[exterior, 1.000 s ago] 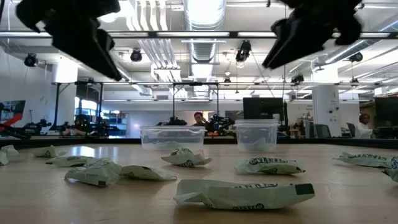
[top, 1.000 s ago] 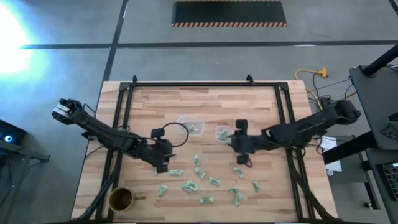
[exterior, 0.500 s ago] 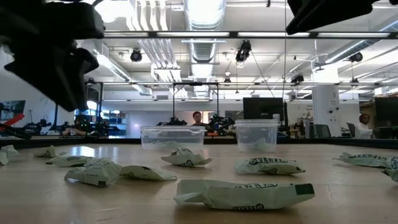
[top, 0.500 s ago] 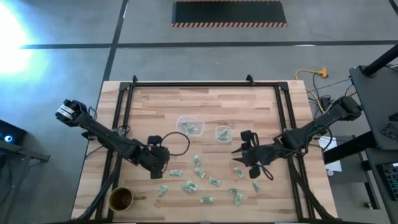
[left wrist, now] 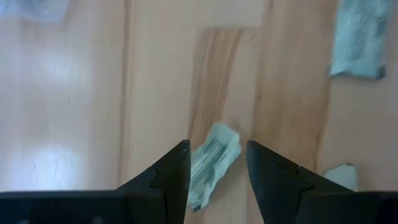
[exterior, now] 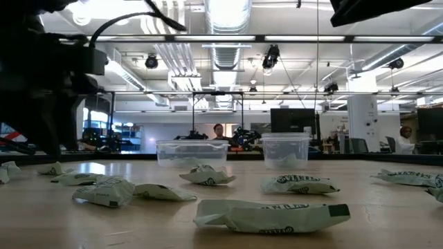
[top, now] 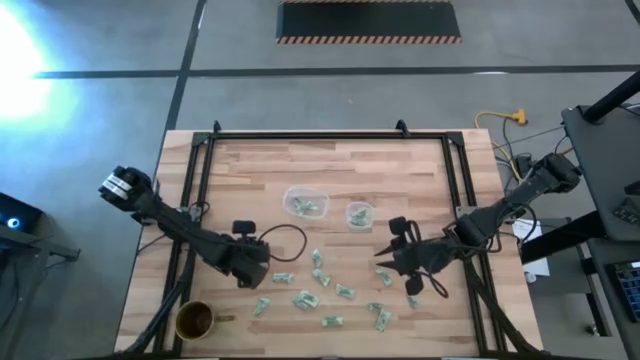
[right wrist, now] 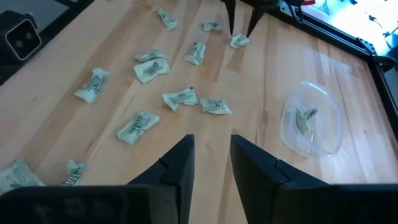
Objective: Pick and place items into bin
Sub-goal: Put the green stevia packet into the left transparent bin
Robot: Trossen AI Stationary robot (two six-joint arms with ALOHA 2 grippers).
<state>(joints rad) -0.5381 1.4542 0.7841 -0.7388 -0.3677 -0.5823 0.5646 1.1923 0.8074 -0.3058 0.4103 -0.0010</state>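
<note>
Several small pale green and white wrapped pieces lie scattered on the near half of the wooden table. My left gripper is open and low over the table. Its fingers stand on either side of one piece that lies flat on the wood, and I see no touch. My right gripper is open and hangs above the table to the right of the scatter. Two clear bins stand mid-table, a wider one and a smaller one, each with green pieces inside.
A round brown cup stands at the near left corner. A black frame runs along the table's far edge and sides. Bare wood lies between the bins and the far edge. People and desks show in the room beyond the table.
My left gripper has come down toward the table over a piece at the left of the scatter. My right gripper has drawn back from the smaller bin toward the near edge and now points left at the scattered pieces.
</note>
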